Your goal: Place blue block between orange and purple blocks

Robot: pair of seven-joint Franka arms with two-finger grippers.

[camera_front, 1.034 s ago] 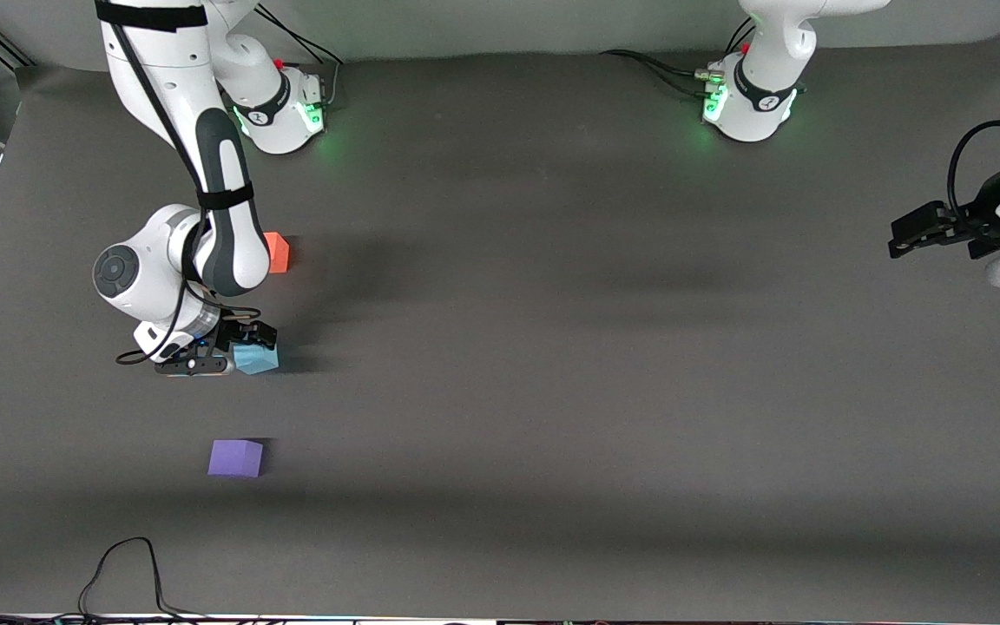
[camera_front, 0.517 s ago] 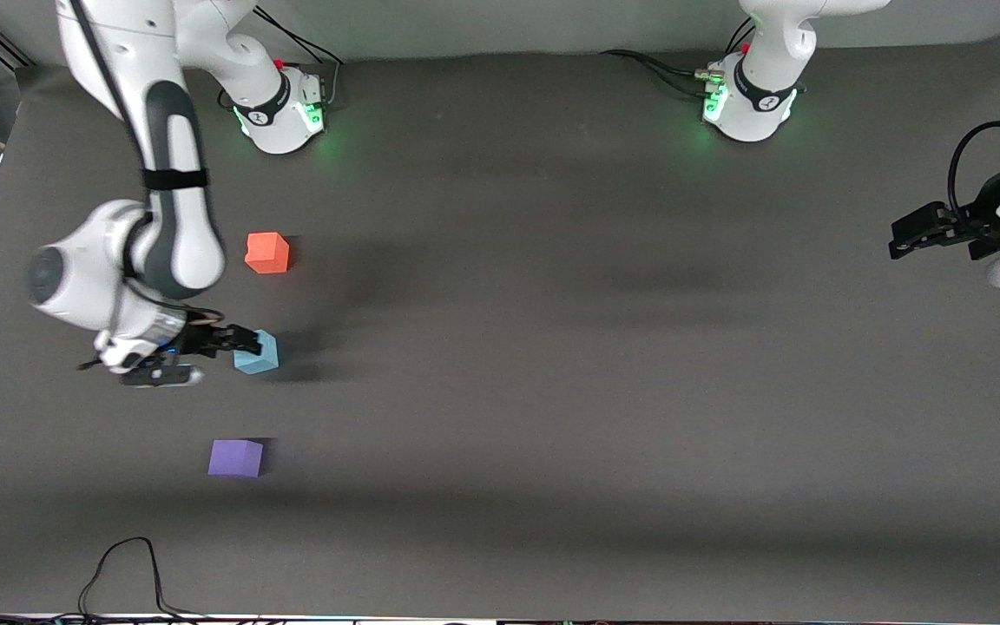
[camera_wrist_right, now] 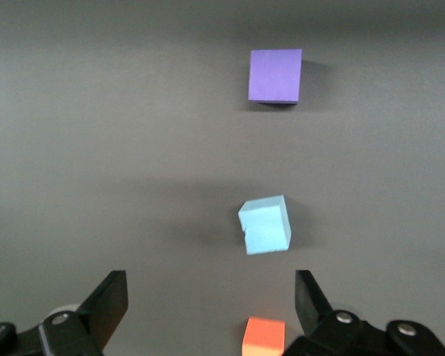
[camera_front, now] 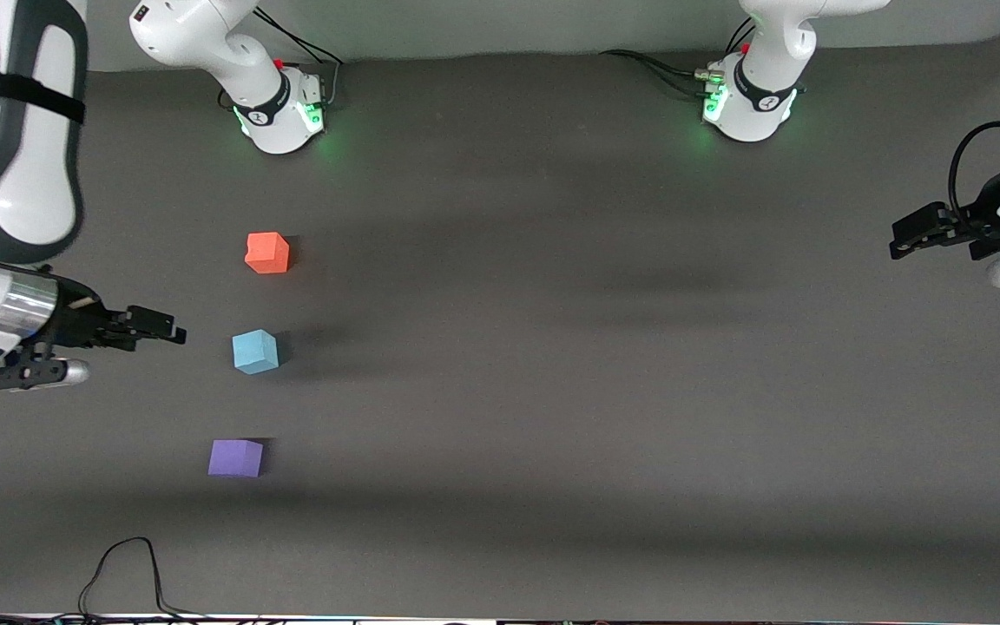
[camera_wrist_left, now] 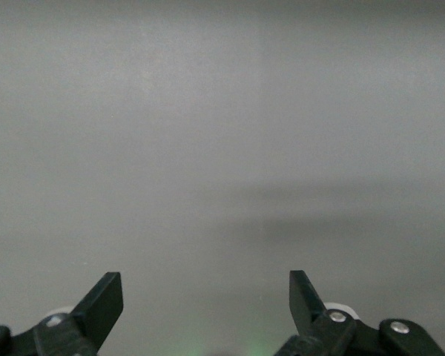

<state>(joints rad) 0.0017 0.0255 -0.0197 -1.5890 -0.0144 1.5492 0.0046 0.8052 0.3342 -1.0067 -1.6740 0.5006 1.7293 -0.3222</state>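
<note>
Dark grey matte table [camera_front: 552, 391], pale wall strip along the edge where both bases stand. From my console I see three cubes in a loose column toward the right arm's end of the table. The orange block [camera_front: 267, 253] sits farthest from the front camera, the purple block [camera_front: 235, 457] nearest, and the blue block [camera_front: 255, 351] rests on the mat between them, apart from both and turned a bit askew. Nothing touches it.

The right gripper [camera_front: 157, 327] hangs over bare table just beside the blue block, toward the right arm's edge of the table, holding nothing. Its wrist view shows both fingers [camera_wrist_right: 107, 304] spread wide, with the blue block [camera_wrist_right: 265, 225], purple block [camera_wrist_right: 275, 75] and orange block [camera_wrist_right: 264, 334] all in sight and none between the fingers.

The left gripper [camera_front: 912, 233] waits at the left arm's end of the table, fingers [camera_wrist_left: 104, 300] parted and empty, only grey surface in its wrist view. A black cable [camera_front: 122, 573] loops at the table edge nearest the front camera.
</note>
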